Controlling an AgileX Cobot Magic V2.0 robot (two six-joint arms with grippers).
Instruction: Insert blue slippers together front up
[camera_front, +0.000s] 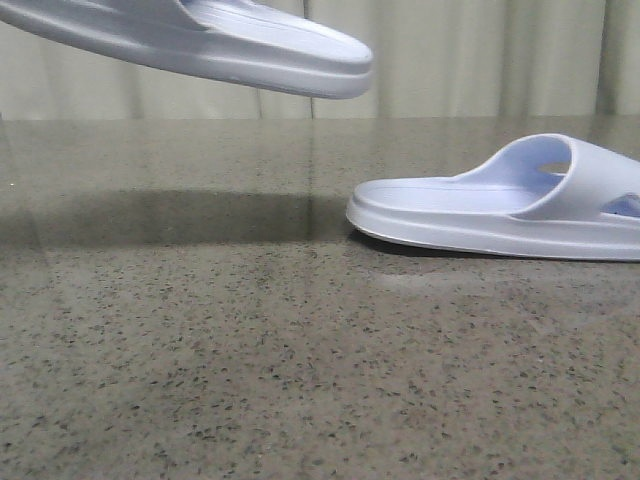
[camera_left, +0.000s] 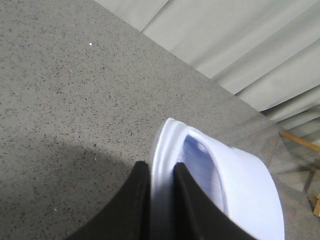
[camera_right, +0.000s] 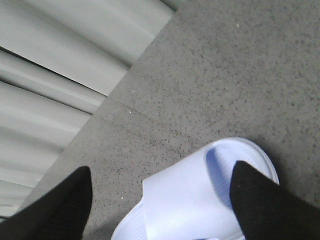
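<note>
One blue slipper (camera_front: 250, 45) hangs tilted in the air at the top left of the front view. In the left wrist view my left gripper (camera_left: 161, 167) is shut on the thick sole rim of this slipper (camera_left: 235, 185), one black finger on each side. The other blue slipper (camera_front: 500, 205) lies sole down on the table at the right, its strap towards the right edge. In the right wrist view my right gripper (camera_right: 161, 170) is open, its fingers spread wide over that slipper (camera_right: 190, 200) without touching it. Neither gripper shows in the front view.
The speckled grey stone table top (camera_front: 250, 380) stretches across the front view, with the lifted slipper's shadow on it. A pale pleated curtain (camera_front: 480, 60) hangs behind the table's far edge. A wooden bar (camera_left: 300, 142) shows beyond the table.
</note>
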